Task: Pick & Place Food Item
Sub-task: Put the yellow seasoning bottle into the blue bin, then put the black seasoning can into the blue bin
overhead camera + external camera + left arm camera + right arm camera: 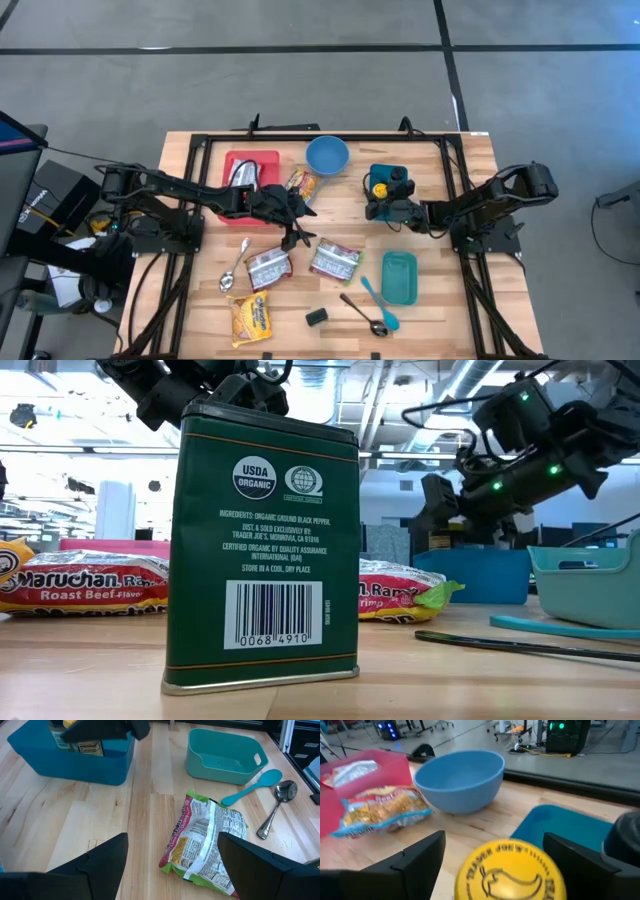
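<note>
Left gripper [297, 237] hangs released above the green-edged shrimp ramen packet [207, 841] lying flat on the wooden worktop [440, 300], holding still. Right gripper [383, 207] waits, spread, over the yellow-lidded jar [510, 871].

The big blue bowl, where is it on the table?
In the high view the blue bowl sits at the table's far edge near the middle, between the red tray on its left and the dark blue bin on its right.
</note>
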Action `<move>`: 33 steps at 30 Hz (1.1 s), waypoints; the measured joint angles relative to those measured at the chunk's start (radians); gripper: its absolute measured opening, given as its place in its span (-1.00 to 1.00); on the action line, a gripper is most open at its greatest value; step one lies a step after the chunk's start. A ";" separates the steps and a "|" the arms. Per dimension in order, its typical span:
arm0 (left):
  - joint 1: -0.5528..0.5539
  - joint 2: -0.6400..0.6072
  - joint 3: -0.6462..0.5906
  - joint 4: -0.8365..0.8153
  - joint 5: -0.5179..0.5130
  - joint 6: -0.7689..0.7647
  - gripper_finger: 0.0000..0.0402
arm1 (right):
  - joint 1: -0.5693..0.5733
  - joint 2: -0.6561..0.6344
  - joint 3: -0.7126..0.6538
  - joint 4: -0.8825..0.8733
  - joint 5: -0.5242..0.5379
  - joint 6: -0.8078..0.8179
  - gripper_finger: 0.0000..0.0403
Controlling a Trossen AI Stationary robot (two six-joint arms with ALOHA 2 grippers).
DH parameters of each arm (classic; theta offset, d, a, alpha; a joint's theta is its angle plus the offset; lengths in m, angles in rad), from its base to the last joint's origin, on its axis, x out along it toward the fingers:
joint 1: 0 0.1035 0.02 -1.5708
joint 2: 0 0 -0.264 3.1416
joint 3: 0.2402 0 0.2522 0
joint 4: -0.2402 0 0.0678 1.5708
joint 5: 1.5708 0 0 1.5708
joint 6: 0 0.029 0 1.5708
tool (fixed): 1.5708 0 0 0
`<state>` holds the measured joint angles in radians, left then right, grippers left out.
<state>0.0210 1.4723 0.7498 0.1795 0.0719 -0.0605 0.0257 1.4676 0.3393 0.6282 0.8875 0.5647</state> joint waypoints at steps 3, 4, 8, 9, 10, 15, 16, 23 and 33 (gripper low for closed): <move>0.000 0.000 0.000 0.000 0.000 0.000 0.50 | 0.000 -0.049 0.000 -0.014 -0.001 -0.019 0.62; 0.000 0.000 0.000 0.000 0.000 0.000 0.50 | 0.000 -0.066 0.000 -0.025 -0.001 -0.020 0.62; 0.000 0.000 0.000 0.000 0.000 0.000 0.50 | 0.000 -0.138 0.000 -0.091 0.000 -0.026 0.61; 0.000 0.000 0.000 0.000 0.000 0.000 0.50 | 0.000 -0.157 0.000 -0.113 0.000 -0.026 0.61; 0.000 0.000 0.000 0.000 0.000 0.000 0.50 | 0.000 -0.179 0.000 -0.135 0.000 -0.026 0.61; 0.000 0.000 0.000 0.001 0.000 0.000 0.50 | 0.005 -0.297 0.000 -0.234 -0.011 -0.026 0.61; 0.000 0.000 0.000 0.001 0.000 0.000 0.50 | 0.009 -0.322 0.000 -0.251 -0.019 -0.026 0.61; -0.002 0.000 0.000 0.003 0.000 0.000 0.50 | 0.072 -0.487 0.000 -0.355 -0.052 -0.026 0.61; -0.046 -0.001 0.000 0.048 0.004 0.003 0.50 | 0.198 -0.581 0.000 -0.362 -0.053 -0.130 0.61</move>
<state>-0.0248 1.4717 0.7502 0.2272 0.0757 -0.0579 0.2237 0.8867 0.3391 0.2661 0.8345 0.4347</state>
